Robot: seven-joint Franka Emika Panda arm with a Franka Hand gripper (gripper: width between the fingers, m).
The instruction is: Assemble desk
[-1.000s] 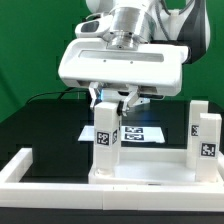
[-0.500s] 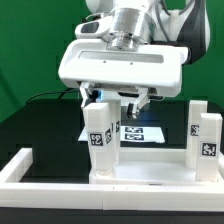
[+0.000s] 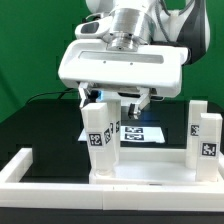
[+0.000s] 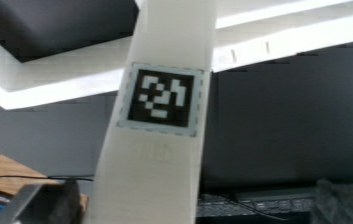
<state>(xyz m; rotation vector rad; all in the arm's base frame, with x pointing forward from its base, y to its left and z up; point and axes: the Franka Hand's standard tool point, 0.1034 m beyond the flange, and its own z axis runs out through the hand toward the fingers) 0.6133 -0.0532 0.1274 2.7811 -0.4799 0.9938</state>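
The desk's white tabletop (image 3: pixel 140 172) lies flat at the front, inside the border rail. Four tagged leg blocks stand on it: two at the exterior view's left (image 3: pixel 100 137), two at the right (image 3: pixel 206 135). My gripper (image 3: pixel 114 101) hangs over the front left leg, open, with a finger on each side of the leg's top. The wrist view shows that leg (image 4: pixel 160 120) filling the middle with its tag. A dark finger (image 4: pixel 338 200) stands well off one side of the leg; the other finger is close to its other side. Nothing is held.
The marker board (image 3: pixel 143 132) lies on the black table behind the tabletop. A white border rail (image 3: pixel 28 165) runs along the left and the front (image 3: pixel 110 208). The arm's wide white wrist housing (image 3: pixel 125 65) hangs above the front left leg.
The jaws have opened and let go of the front left leg. The leg stays standing on the tabletop but now leans slightly toward the exterior view's left.
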